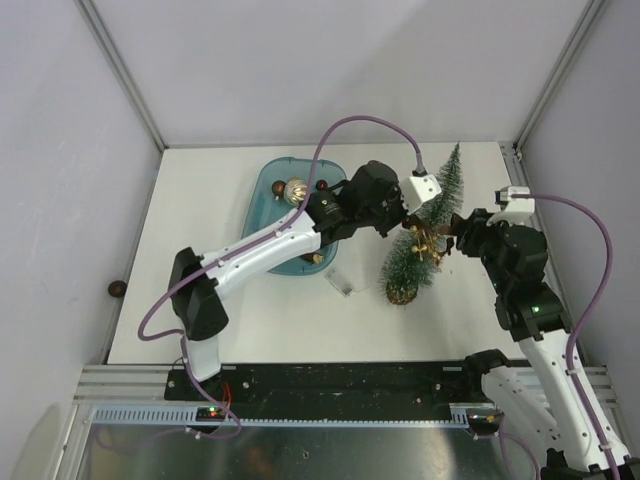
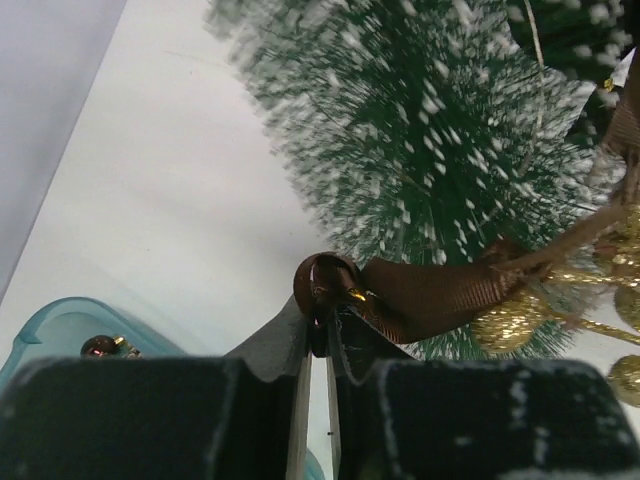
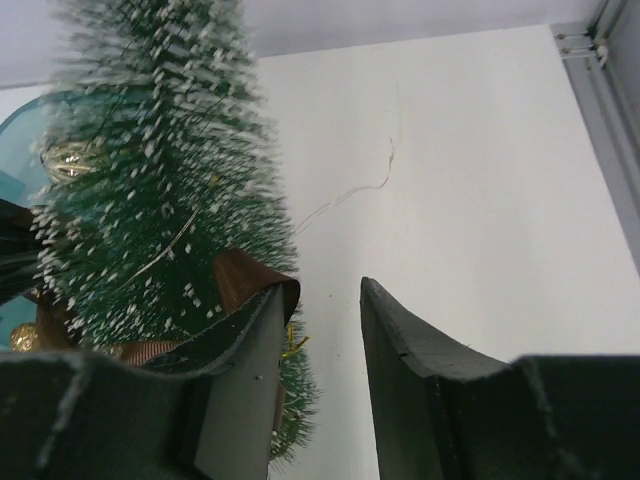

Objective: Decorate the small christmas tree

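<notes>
The small christmas tree [image 1: 405, 262] stands on its round base right of centre, dark green with frosty tips; it fills the left wrist view [image 2: 430, 130] and stands at the left of the right wrist view [image 3: 160, 200]. My left gripper [image 1: 405, 222] is shut on the loop of a brown ribbon ornament [image 2: 440, 295] with gold berries [image 2: 505, 325], held against the tree's side. My right gripper [image 1: 452, 240] is open just right of the tree. Nothing lies between its fingers, and the ribbon's end [image 3: 245, 275] curls against the outside of its left finger [image 3: 250, 340].
The teal tray [image 1: 262, 200] at centre left holds a shiny ball [image 1: 295, 190] and small dark ornaments. A small clear piece [image 1: 342, 283] lies near the tree's base. A brown ball [image 1: 117, 289] lies off the table's left edge.
</notes>
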Tool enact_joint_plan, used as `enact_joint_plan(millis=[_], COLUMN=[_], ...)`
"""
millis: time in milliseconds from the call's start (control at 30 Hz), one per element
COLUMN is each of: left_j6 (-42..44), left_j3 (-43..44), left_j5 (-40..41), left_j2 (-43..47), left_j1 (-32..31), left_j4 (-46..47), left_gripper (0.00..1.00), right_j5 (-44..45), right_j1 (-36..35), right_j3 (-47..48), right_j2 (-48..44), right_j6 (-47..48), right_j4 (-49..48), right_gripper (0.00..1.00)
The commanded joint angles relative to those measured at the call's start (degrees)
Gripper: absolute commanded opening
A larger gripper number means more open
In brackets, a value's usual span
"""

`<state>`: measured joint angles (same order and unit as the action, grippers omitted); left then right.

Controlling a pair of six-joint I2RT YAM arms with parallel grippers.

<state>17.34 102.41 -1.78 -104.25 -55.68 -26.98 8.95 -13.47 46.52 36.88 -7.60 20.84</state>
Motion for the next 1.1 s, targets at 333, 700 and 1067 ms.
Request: enact_joint_plan(millis=[333,700,1067], left_j6=[-3.9,-4.8,-1.8], left_j3=[3.1,-3.0,-7.7], left_j5=[-15.9,-21.0,-7.8], left_j2=[-1.3,2.5,9.2], left_j1=[0.3,-0.4,0.0], left_j4=[4.8,4.4,3.7], left_gripper=[0.31,0.52,0.59], right_j5=[-11.8,-11.9,-5.2], right_j1=[0.3,0.4,1.1], right_j3=[-4.7,-5.0,-4.9], right_j2=[0.2,-1.0,-7.3], right_j6=[-5.2,-5.1,-3.8], right_j4=[-8.8,-6.9,-0.1], right_gripper=[0.5,0.57,0.63])
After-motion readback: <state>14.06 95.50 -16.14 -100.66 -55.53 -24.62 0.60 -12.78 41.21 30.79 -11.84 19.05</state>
